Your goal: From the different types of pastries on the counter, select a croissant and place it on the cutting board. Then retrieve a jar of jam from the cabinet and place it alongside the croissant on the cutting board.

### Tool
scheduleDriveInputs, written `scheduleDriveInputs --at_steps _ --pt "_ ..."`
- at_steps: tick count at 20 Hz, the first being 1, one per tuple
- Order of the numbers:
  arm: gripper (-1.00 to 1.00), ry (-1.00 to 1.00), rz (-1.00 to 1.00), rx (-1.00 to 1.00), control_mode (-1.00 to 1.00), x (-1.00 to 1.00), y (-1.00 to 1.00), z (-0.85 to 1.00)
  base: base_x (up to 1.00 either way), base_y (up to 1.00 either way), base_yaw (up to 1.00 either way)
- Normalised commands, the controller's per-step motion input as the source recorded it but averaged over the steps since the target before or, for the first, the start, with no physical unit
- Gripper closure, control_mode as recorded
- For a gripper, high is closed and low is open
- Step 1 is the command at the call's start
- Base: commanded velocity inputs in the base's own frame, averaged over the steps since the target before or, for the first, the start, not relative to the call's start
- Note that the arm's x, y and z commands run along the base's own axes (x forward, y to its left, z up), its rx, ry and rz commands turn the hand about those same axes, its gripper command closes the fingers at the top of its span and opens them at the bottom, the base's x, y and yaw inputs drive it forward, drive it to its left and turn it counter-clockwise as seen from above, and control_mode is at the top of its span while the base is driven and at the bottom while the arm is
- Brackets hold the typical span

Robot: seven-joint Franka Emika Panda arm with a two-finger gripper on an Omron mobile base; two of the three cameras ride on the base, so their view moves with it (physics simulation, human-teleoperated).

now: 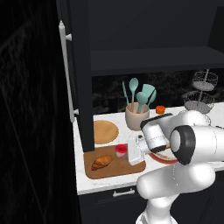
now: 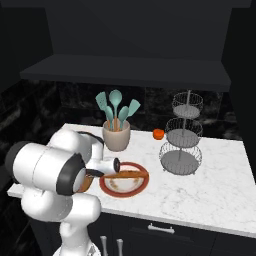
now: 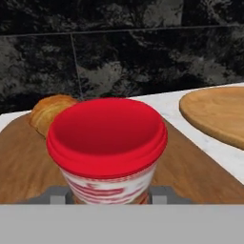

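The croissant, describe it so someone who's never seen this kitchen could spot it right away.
Find the white marble counter, then the brown cutting board at its near left. The croissant lies on the board's left half, left of the red-lidded jar: a small golden-brown ridged crescent.

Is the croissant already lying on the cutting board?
Yes, the croissant lies flat on the left part of the cutting board, with the jar of jam just beside it.
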Motion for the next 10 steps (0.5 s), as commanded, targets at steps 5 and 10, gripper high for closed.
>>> scheduleDriveInputs --at_steps 5,10 --pt "-1.00 0.01 0.00 -0.08 -1.00 0.06 0.29 -0.63 0.00 0.00 0.00" --pt "-1.00 0.07 0.00 0.00 -1.00 -0.22 -0.03 -0.17 0.00 0.00 0.00"
